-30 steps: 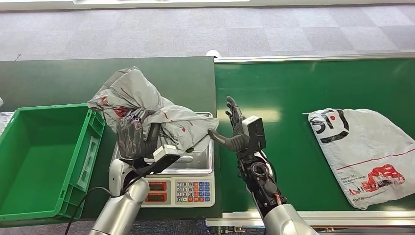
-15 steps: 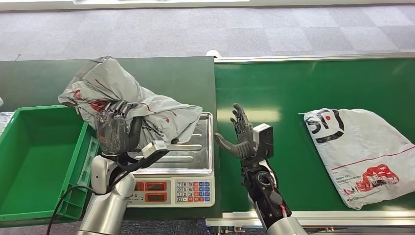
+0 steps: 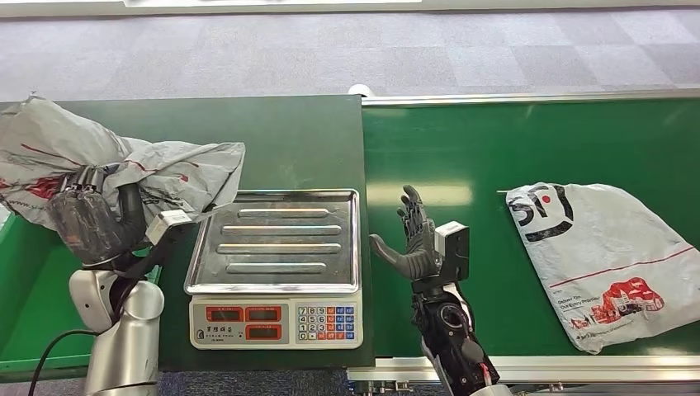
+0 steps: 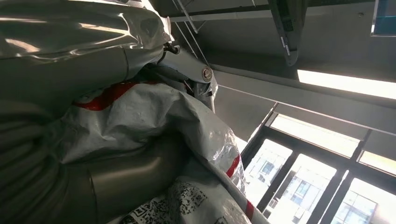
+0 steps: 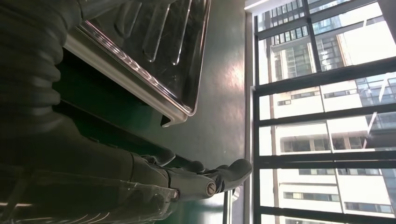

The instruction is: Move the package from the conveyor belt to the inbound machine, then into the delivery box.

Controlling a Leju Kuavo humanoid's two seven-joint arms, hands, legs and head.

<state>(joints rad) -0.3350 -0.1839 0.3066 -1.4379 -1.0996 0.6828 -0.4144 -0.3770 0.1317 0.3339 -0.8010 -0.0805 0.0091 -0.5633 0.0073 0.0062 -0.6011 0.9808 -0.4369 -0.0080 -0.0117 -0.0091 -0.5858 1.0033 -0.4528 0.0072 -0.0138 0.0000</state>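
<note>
compared with the frame one second before, the package had left the scale pan and had travelled to the robot's left; it hung above the far rim of the green delivery box. the left hand gripped the package from below, fingers wrapped into the plastic. the right hand had drawn back slightly toward the robot and stood beside the scale, fingers spread and holding nothing. a second package on the conveyor belt had shifted a little toward the scale.

the scale sat on a dark green table that butted against the brighter green belt. grey carpet tiles lay beyond. the right wrist view showed tall windows with buildings outside.

the held package was a crumpled grey plastic mailer with red markings; in the left wrist view a printed code patch showed on it.
</note>
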